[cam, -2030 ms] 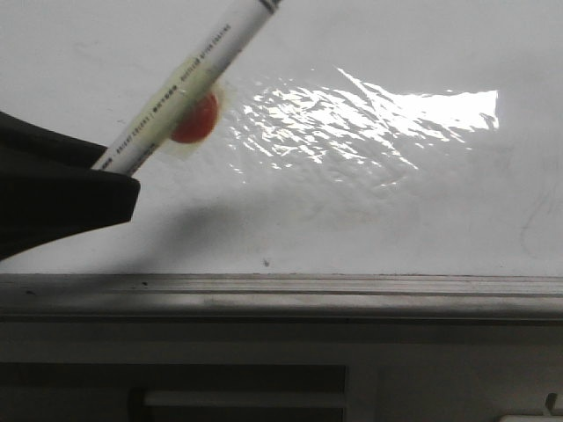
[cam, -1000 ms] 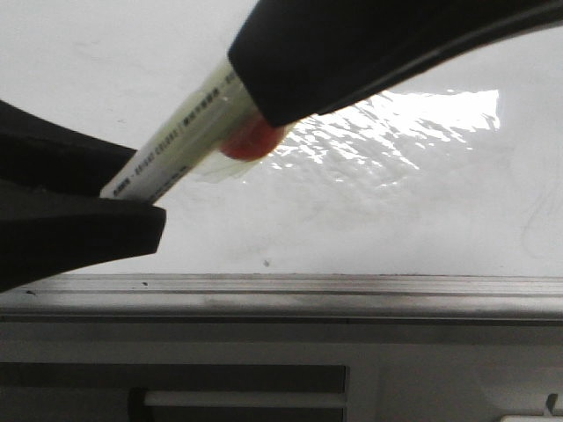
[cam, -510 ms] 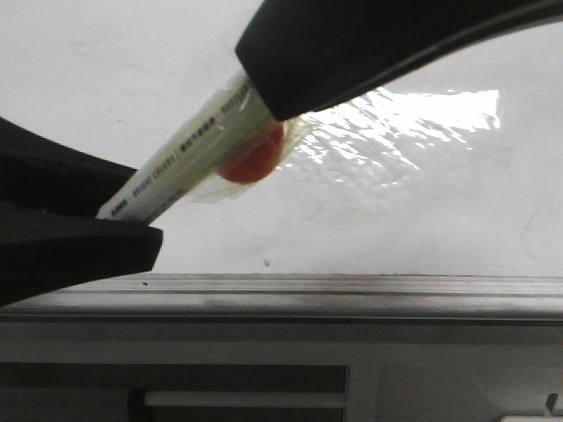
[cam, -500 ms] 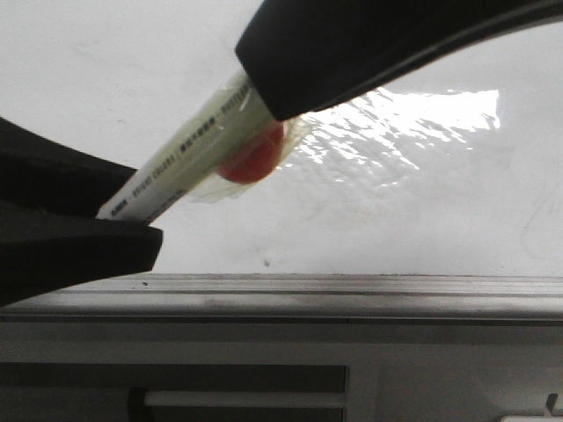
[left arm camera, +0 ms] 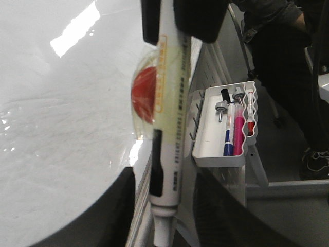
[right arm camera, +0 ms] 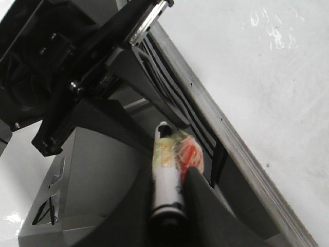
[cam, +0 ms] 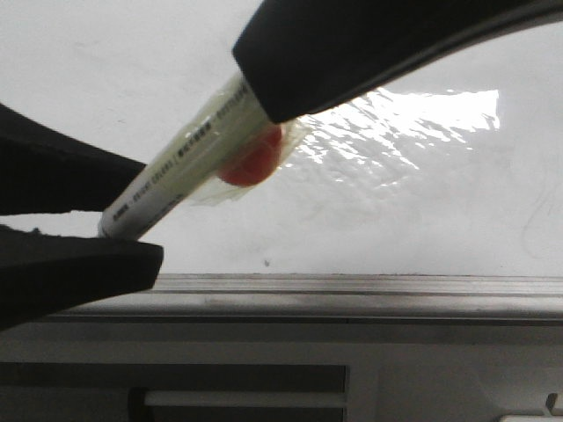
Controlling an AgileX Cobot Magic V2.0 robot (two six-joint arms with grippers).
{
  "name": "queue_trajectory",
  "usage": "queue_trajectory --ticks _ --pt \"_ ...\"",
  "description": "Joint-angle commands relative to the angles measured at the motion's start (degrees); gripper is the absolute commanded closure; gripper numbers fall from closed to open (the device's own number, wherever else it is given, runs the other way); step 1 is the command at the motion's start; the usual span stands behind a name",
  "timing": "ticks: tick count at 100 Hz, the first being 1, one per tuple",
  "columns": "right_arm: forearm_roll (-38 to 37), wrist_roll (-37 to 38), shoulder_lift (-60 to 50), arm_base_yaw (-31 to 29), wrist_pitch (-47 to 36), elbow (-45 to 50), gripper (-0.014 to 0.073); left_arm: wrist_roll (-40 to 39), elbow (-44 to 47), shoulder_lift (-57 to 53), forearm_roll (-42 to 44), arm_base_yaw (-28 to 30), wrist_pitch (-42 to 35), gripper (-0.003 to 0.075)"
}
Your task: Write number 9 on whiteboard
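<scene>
Front view: one whiteboard (cam: 422, 220), glossy, with a wrinkled glare patch at right of centre and a grey metal rail along its near edge. No drawn number 9 can be made out on the visible board surface in any view; only faint grey smudges show.

One marker (cam: 189, 158), white barrel with small printed text, lying on a slant from lower left to upper right in front of the board. One red round disc (cam: 255, 163) is bound to the barrel under clear tape.

Two grippers. The left gripper (cam: 88, 224), black, enters from the left; its two fingers stand slightly apart, a narrow gap between them, with the marker's lower end at that gap. The left wrist view shows the marker's tapered end lying between these two dark fingers (left arm camera: 216, 206), apart from them on both sides. The right gripper (cam: 264, 88), black, comes from the upper right and is closed on the marker's upper barrel, just above the red disc; the right wrist view shows the barrel clamped between its fingers (right arm camera: 200, 206).

One white tray (left arm camera: 223, 128) hangs off the board's side, holding three pens upright: one dark-capped, one pink, one red. A person's legs stand beyond it.
</scene>
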Motion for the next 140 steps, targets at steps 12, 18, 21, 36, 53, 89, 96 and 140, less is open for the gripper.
queue_trajectory --ticks 12,18,21,36,53,89,96,140 --pt "-1.32 -0.06 -0.29 0.01 -4.00 -2.04 0.0662 -1.88 -1.81 -2.41 -3.27 -0.35 -4.09 0.0374" --pt "-1.90 0.04 -0.29 -0.10 -3.89 -2.04 0.0662 -1.88 -1.81 -4.43 -4.94 -0.21 -3.83 0.0374" --pt "-1.95 0.06 -0.57 -0.41 -3.75 -2.04 0.0662 -1.88 -1.81 -5.62 -6.77 -0.21 -3.83 0.0374" --pt "-2.04 0.61 -2.72 -3.61 -3.12 -2.04 0.0645 -1.88 -1.81 -13.59 -15.46 -0.21 -1.60 0.0374" --pt "-2.04 2.99 -5.89 -10.67 -3.00 -2.55 0.0644 -1.88 -1.81 -21.17 -20.95 -0.21 8.05 0.0374" --pt "-2.46 5.66 -5.12 -20.74 3.94 -8.83 0.0644 -1.88 -1.81 -22.97 -25.12 -0.21 9.79 0.0399" --pt "-2.76 5.67 -4.25 -22.20 6.08 -10.07 0.0644 -1.88 -1.81 -22.97 -25.39 -0.21 9.79 0.0408" --pt "-1.63 5.78 8.16 -23.85 6.06 -17.44 0.0644 -1.88 -1.81 -22.97 -25.39 -0.21 9.79 0.0408"
